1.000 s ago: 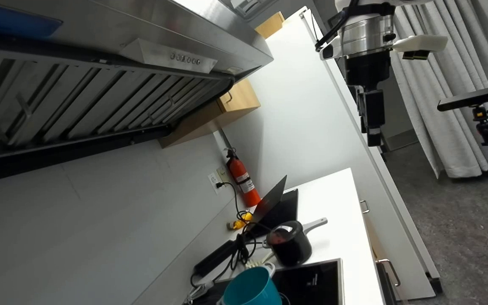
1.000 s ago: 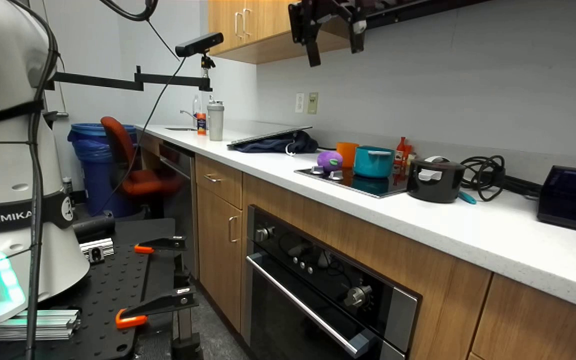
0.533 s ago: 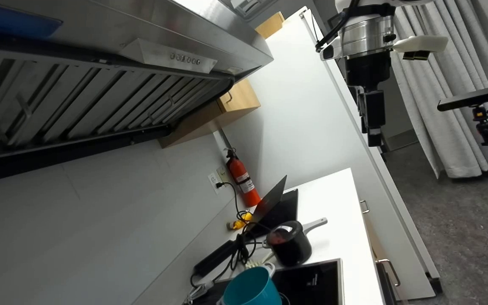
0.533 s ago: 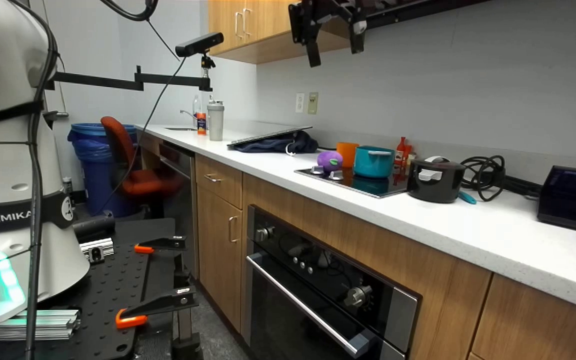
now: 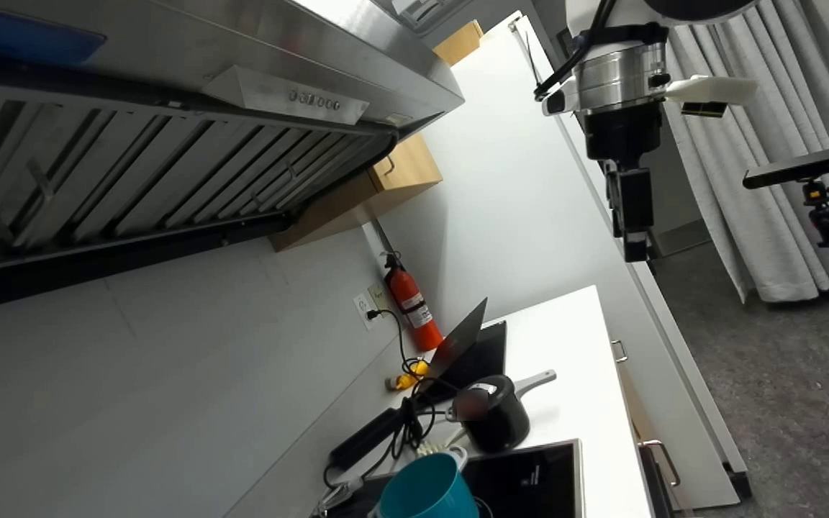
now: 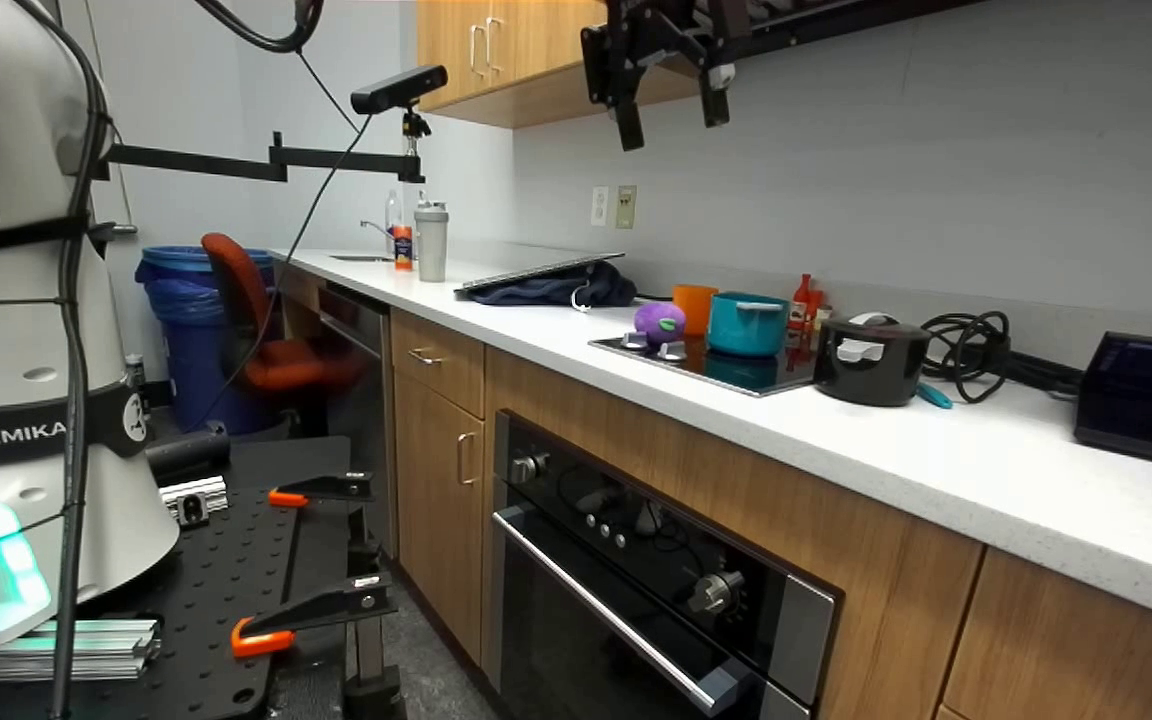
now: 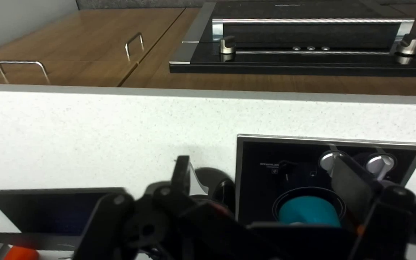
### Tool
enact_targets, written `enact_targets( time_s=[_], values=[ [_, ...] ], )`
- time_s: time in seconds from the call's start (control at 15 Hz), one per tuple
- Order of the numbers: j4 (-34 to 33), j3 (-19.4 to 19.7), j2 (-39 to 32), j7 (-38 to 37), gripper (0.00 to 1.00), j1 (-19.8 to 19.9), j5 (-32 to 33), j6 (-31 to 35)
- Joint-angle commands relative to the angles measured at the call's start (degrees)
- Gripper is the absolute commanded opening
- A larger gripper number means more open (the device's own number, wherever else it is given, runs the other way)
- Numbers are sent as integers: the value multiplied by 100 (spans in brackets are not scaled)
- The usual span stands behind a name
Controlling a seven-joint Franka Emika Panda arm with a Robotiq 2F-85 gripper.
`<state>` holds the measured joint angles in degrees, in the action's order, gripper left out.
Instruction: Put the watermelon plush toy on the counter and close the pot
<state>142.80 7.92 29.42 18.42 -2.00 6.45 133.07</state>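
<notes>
White counter (image 5: pixel 601 424) at six o'clock from gripper (image 5: pixel 627 243) in an exterior view, saw fingers (image 6: pixel 628 128) wide apart, pot (image 5: pixel 501 426) at seven, blurred reddish toy (image 5: pixel 470 405) at mouth.

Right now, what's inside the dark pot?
In an exterior view, a blurred reddish patch shows at the top of the dark pot; can't tell if it lies inside. The pot's sides hide anything lower.
</notes>
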Motion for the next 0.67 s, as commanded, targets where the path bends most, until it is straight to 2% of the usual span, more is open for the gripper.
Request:
enact_targets(
  time_s=[0.0, 0.6],
  values=[
    [-219, -132, -497, -94, 100, -12, -88, 500],
    [-1030, -434, -1912, -647, 100, -73, -385, 1898]
  ],
)
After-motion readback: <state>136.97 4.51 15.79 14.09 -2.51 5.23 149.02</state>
